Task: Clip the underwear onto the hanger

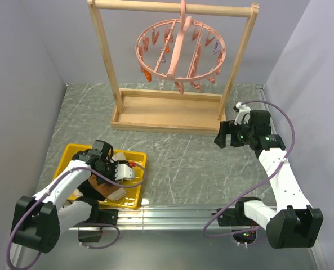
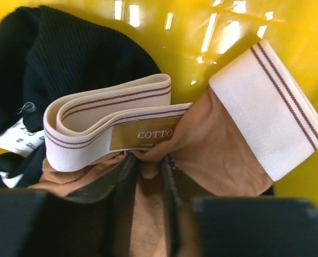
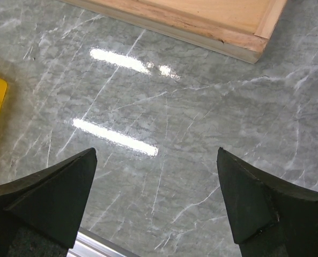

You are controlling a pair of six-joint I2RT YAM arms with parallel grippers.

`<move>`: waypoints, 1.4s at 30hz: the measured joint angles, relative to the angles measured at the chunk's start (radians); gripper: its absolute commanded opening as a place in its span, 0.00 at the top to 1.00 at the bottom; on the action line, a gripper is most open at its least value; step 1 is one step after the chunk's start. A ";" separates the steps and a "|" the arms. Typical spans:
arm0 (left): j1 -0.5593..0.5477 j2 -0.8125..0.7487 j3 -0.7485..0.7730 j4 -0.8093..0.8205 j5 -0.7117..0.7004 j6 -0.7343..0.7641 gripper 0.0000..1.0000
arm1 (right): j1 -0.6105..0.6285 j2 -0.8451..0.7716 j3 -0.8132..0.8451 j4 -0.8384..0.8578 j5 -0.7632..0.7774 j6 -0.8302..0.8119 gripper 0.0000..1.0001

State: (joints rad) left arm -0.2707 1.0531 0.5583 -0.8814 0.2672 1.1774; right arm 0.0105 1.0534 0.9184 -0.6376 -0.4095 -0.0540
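The underwear point(image 2: 228, 144), brown fabric with a pale striped waistband point(image 2: 271, 107), lies crumpled in a yellow tray point(image 2: 287, 32) at the near left point(image 1: 111, 190). My left gripper point(image 2: 148, 160) reaches down into the tray point(image 1: 115, 170), its dark fingers point(image 2: 124, 176) pinched on a fold of the brown fabric just below the gold label. The hanger point(image 1: 181, 53), a salmon-pink ring with small clips, hangs from the rack's top bar at the back. My right gripper point(image 1: 220, 138) hovers open over bare marble point(image 3: 156, 153), holding nothing, to the right of the rack.
A black garment point(image 2: 57, 59) with a white tag lies beside the underwear in the tray. The wooden rack point(image 1: 172, 112) stands on a tray-like base at the back centre; a corner of that base point(image 3: 201, 16) shows in the right wrist view. A metal rail point(image 1: 172, 214) runs along the near edge.
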 measured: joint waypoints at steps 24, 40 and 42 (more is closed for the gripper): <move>0.531 0.244 0.220 -0.032 -0.046 0.344 1.00 | 0.000 0.006 0.000 -0.005 -0.001 -0.015 0.00; 0.264 0.042 0.701 -0.436 0.290 0.113 1.00 | 0.000 0.021 0.020 -0.010 -0.030 -0.014 0.00; 0.181 0.068 0.791 -0.413 0.336 0.016 1.00 | 0.000 0.021 0.028 -0.011 -0.033 -0.014 0.00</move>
State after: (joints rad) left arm -0.0898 1.1206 1.3491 -1.2945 0.6037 1.1934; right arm 0.0105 1.0744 0.9466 -0.6491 -0.4423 -0.0681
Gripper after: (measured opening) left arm 0.117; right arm 0.998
